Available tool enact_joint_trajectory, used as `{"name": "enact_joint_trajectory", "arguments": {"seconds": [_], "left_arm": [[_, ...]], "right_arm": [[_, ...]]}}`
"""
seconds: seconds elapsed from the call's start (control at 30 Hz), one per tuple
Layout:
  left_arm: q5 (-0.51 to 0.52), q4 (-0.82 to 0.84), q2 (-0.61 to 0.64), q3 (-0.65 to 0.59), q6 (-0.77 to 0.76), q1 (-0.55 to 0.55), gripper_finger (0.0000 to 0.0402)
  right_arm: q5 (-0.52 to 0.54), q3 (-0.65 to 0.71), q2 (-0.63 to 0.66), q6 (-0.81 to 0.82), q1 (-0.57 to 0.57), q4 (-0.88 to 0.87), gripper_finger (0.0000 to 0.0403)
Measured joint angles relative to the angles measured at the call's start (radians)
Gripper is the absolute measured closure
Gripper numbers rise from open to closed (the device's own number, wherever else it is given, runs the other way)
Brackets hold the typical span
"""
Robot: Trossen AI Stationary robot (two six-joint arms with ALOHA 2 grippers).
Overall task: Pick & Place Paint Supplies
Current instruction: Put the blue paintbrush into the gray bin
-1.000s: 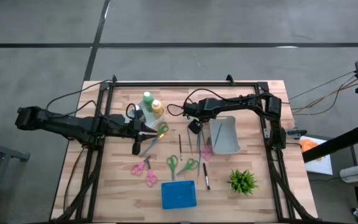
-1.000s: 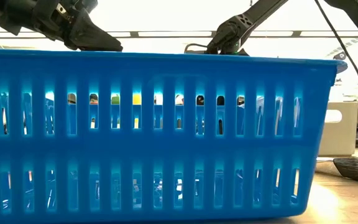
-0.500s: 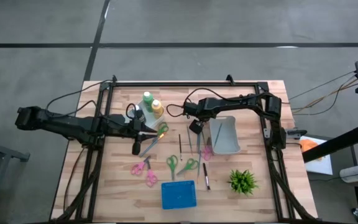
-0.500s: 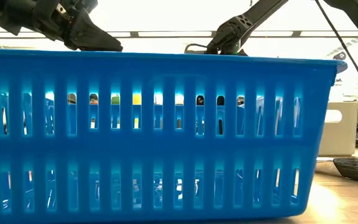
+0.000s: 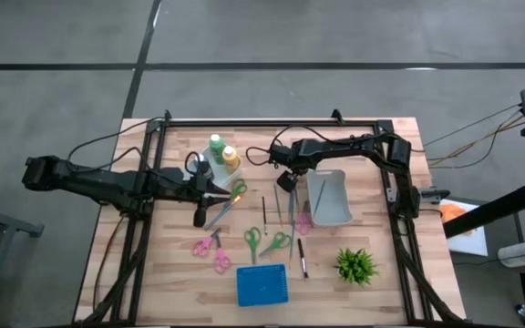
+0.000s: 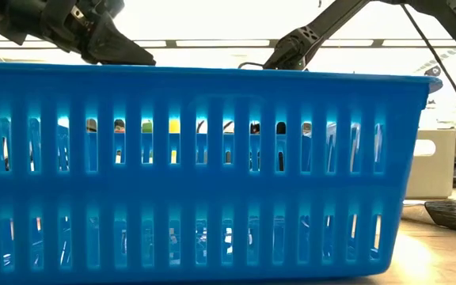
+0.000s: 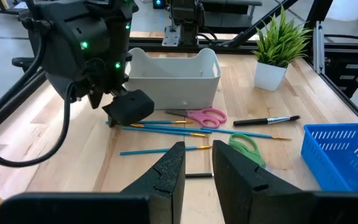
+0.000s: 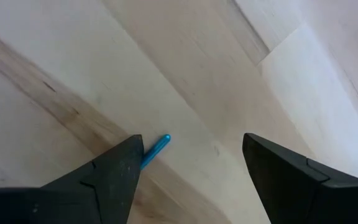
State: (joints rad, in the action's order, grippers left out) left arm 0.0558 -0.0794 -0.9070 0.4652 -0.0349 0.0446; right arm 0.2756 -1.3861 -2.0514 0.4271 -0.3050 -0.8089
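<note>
Grey floor surrounds a pale wooden table [image 5: 180,282] framed by black rails. Over its middle, the right gripper [image 8: 185,171] hangs with its fingers spread wide and nothing between them; the tip of a blue-handled brush [image 8: 157,148] on the bare wood below shows at the edge of one finger. Seen from above, this gripper sits just beside the grey bin [image 5: 329,199], at the far ends of the brushes [image 5: 292,211] lying fanned on the table.

On the left side, the left gripper [image 7: 195,163] has its fingers drawn narrow with only a slim gap, and I see nothing gripped in it; it points across the table toward the brushes and the right gripper's dark head.

Inside the grey bin one thin brush [image 5: 318,193] leans. A blue slotted basket [image 5: 262,285] stands at the near edge; its contents cannot be told. Green bottle [image 5: 216,144] and yellow-orange bottle [image 5: 231,158] stand together beside the left gripper.
</note>
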Motion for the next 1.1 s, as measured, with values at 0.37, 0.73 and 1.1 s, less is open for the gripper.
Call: {"name": "enact_joint_trajectory", "arguments": {"seconds": [0.37, 0.73, 1.1], "left_arm": [[0.000, 0.031, 0.000, 0.000, 0.000, 0.000, 0.0319], [0.000, 0.033, 0.000, 0.000, 0.000, 0.000, 0.0319], [0.000, 0.032, 0.000, 0.000, 0.000, 0.000, 0.0319]], "right_arm": [[-0.064, 0.002, -0.004, 0.037, -0.004, 0.009, 0.0197], [-0.120, 0.002, -0.008, 0.034, -0.003, 0.032, 0.0337], [-0.127, 0.003, -0.008, 0.034, -0.003, 0.038, 0.0392]]}}
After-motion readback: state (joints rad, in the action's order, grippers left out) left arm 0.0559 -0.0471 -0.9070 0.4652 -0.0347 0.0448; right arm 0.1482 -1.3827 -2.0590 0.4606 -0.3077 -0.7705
